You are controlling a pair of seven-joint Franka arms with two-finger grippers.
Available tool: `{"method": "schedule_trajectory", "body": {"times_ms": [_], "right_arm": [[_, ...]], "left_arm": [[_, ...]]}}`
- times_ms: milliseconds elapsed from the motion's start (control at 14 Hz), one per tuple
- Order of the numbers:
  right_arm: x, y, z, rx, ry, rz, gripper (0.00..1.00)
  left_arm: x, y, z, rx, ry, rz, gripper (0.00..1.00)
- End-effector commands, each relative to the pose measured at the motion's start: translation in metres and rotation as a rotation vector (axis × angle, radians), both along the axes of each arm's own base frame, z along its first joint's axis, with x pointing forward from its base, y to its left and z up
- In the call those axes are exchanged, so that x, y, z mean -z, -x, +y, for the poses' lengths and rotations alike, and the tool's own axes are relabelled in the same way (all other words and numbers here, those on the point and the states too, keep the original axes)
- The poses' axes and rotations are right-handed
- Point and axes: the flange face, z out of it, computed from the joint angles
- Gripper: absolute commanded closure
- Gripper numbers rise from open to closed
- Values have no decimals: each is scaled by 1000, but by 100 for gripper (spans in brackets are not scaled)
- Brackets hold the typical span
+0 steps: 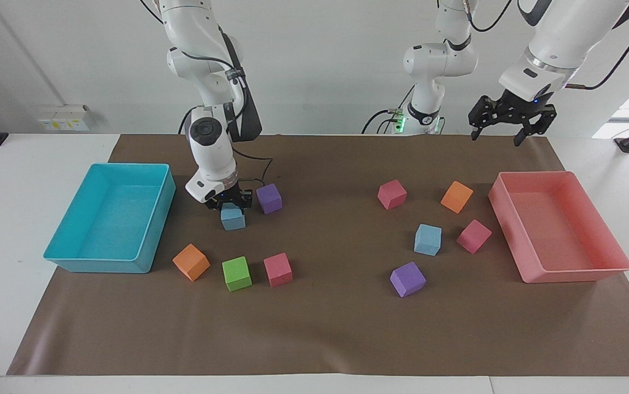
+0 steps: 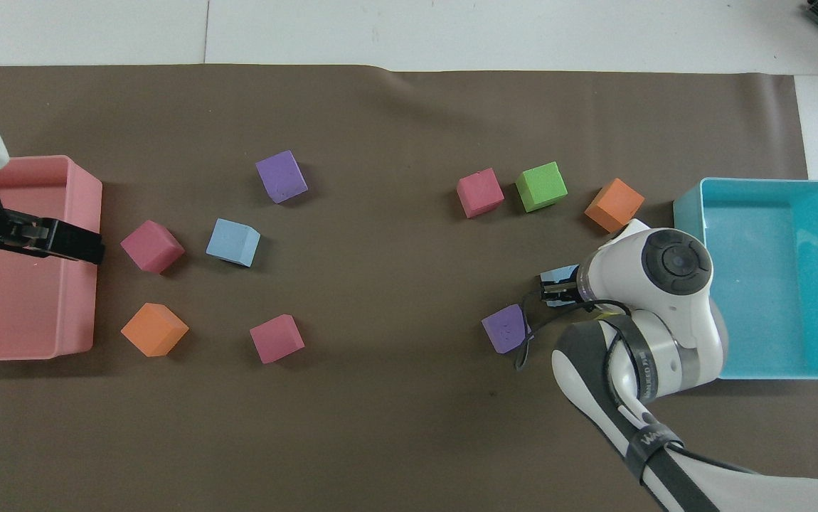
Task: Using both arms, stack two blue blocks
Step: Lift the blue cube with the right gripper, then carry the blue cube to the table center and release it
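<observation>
at the right arm's end of the brown mat sits a big turquoise tray. just beside it the right arm reaches down, and the right gripper has its two fingers pressed on the sides of the held blue block. the block is very low, and i cannot tell if it touches the mat. a purple cube is just beside this block, on the side away from the tray. farther from the robots there is a row of three cubes: an orange cube, a green cube and a pink cube.

the middle of the mat is bare.

toward the left arm's end lies another group. a second pink cube is nearest to the robots. a second purple cube is the farthest from them. between those two lies the other blue block, flat on the mat with nothing touching it, well apart from the held one. a second orange cube and a third pink cube lie near the pink tray, which sits at the left arm's end.

the left gripper hangs high in the air, over the pink tray's rim when seen from above. its fingers are spread wide and hold nothing. that arm waits.
</observation>
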Motion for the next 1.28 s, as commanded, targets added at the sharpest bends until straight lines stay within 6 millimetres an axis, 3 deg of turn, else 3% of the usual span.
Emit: {"method": "schedule_trajectory", "body": {"times_ms": [0,356,712,855,1069,1211], "right_arm": [[-44,-18,6,45,-52,13,100],[-92,-31,16,76,-70,18,100],[-123,-31,96,178,-131,-1,100],[-120,-39,108,174,-135,-3,100],[-102,-39,166,168,-120,10,100],[-92,-50,207,180,-114,-3,100]], "left_arm": [[-4,5,-1,8,-9,-14,0],[-5,5,-1,8,-9,-15,0],[-4,5,-1,8,-9,-14,0],[-4,5,0,6,-9,-15,0],[-4,5,-1,8,-9,-14,0],[-5,5,0,6,-9,-15,0]]}}
